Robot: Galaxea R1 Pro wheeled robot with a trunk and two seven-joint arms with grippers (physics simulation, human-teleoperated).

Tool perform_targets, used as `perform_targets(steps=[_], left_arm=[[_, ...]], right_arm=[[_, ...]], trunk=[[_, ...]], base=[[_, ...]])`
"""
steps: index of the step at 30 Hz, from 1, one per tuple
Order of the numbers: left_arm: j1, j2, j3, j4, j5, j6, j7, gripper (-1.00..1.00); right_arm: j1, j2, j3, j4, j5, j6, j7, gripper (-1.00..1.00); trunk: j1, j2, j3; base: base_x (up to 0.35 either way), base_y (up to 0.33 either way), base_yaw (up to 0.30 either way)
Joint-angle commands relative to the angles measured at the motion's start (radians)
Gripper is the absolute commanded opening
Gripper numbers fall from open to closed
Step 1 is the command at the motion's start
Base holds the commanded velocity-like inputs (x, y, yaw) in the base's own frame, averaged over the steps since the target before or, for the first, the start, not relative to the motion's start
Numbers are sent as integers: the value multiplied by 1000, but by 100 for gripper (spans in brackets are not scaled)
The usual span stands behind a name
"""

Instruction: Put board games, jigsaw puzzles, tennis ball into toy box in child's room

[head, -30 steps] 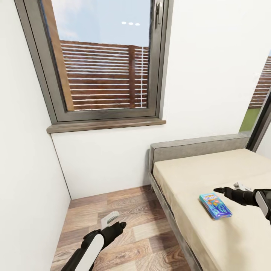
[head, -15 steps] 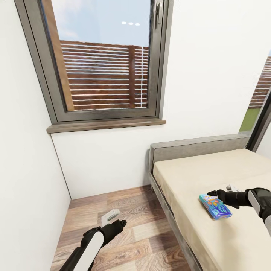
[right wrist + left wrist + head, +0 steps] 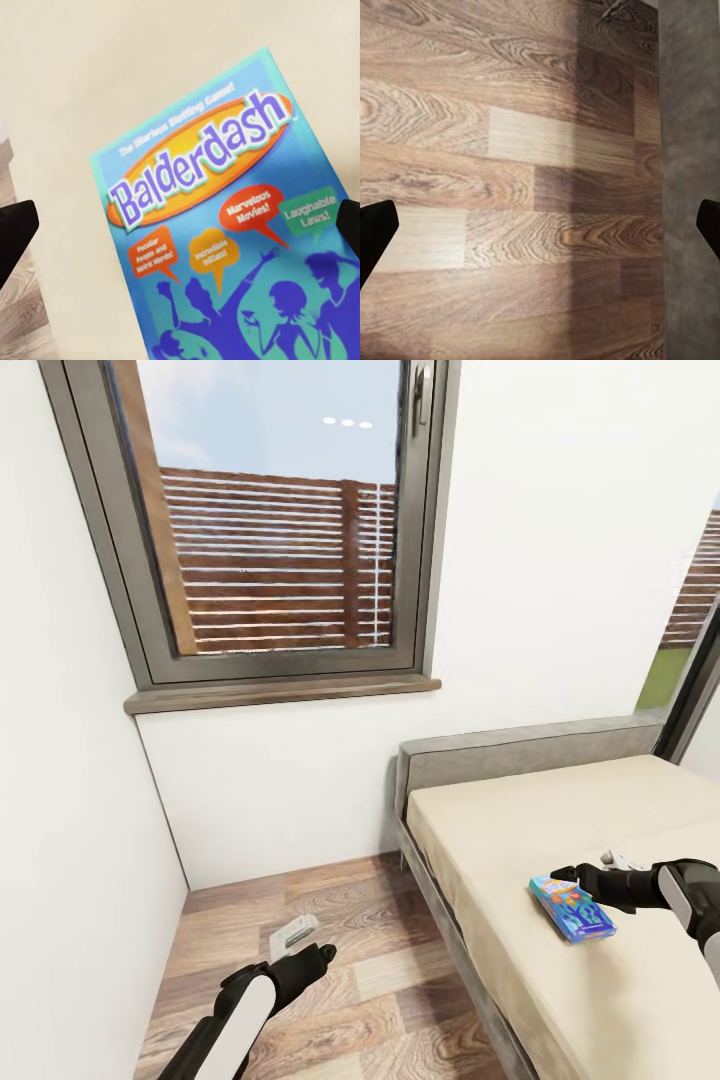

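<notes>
**White-walled bedroom corner, gripper poised over a game box on the bed**

White walls meet in a corner, with a tall dark-framed window (image 3: 280, 520) showing a slatted wooden fence outside. Below the window lies a wood-plank floor (image 3: 340, 980). Beside that floor strip stands the bed (image 3: 560, 920) — a low frame with a plain beige sheet and a grey headboard set against the window wall.

On the bed, near its floor-side edge, lies a light blue board game (image 3: 572, 906), flat on the sheet. Seen close from the right wrist, its lid reads "Balderdash", with cartoon speech bubbles and purple silhouettes.

Reaching over the bed, the right gripper (image 3: 562, 876) hovers just above the game box. Its jaws are spread wide — the two dark fingertips (image 3: 16, 229) sit at opposite edges of the wrist view, either side of the box, holding nothing.

Off the bed, the left gripper (image 3: 322, 956) hangs above the floor, jaws also wide apart and empty. The small grey-white piece beside it is part of the gripper itself.
</notes>
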Motion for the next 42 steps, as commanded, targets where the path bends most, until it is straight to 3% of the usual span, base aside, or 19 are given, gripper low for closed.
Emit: perform_targets(steps=[1, 22, 42], left_arm=[[-1, 0, -1, -1, 10, 1, 10, 100], [-1, 0, -1, 0, 10, 0, 10, 100], [-1, 0, -1, 2, 10, 0, 10, 100]], right_arm=[[0, 0, -3, 28, 1, 8, 0, 100], [0, 0, -10, 52, -7, 6, -83, 100], [9, 1, -6, 8, -8, -39, -77, 100]], trunk=[[0, 0, -1], [0, 0, -1], [0, 0, -1]], base=[[0, 0, 0], [0, 0, 0], [0, 0, 0]])
